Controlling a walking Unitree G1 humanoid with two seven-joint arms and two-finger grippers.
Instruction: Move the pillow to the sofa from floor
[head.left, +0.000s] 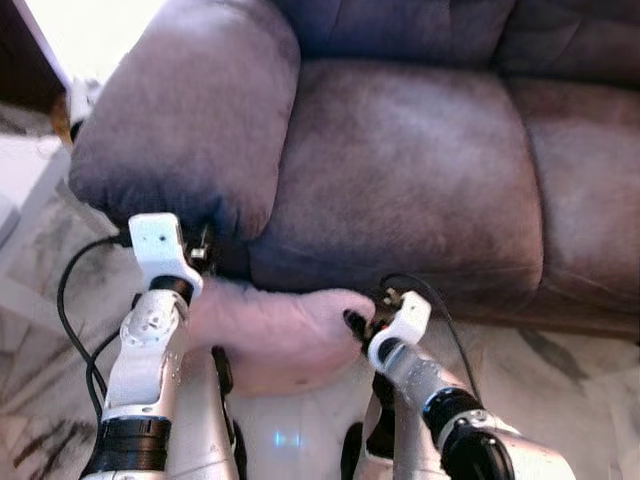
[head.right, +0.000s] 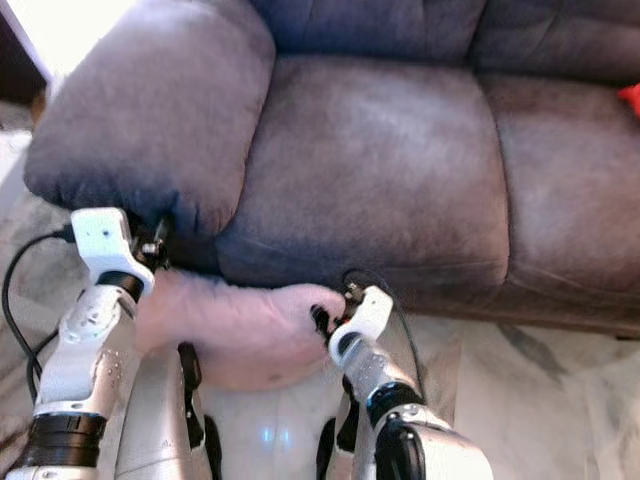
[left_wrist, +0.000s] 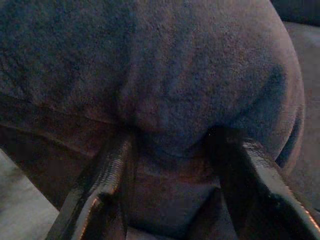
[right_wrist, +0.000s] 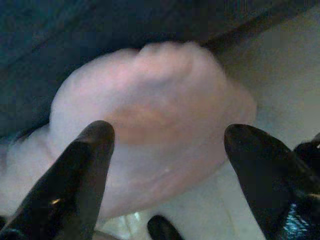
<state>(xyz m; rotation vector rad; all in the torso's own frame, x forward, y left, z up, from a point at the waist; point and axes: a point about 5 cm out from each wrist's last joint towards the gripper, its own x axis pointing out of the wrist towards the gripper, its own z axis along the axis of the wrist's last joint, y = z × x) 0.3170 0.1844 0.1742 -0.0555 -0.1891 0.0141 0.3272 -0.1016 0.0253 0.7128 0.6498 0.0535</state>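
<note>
1. The left gripper sits at the pillow's left end, just under the sofa's armrest. In the left wrist view its two black fingers stand apart, with the sofa's dark fabric low between them and the grey armrest bulging above; whether they touch the pillow cannot be told, as the view is dark.
2. One pink pillow lies on the floor, against the front of the sofa and below the seat cushion nearest the armrest. Its left end is hidden behind the left arm and its lower edge is partly covered by the robot's body.
3. The right gripper is at the pillow's right end. In the right wrist view its fingers are spread wide on either side of the rounded pillow end, not pressed into it.
4. Two seat cushions of the sofa show; the one farther from the armrest is cut off at the picture's edge.
5. A small red object lies on that far cushion, too cropped to identify.
</note>
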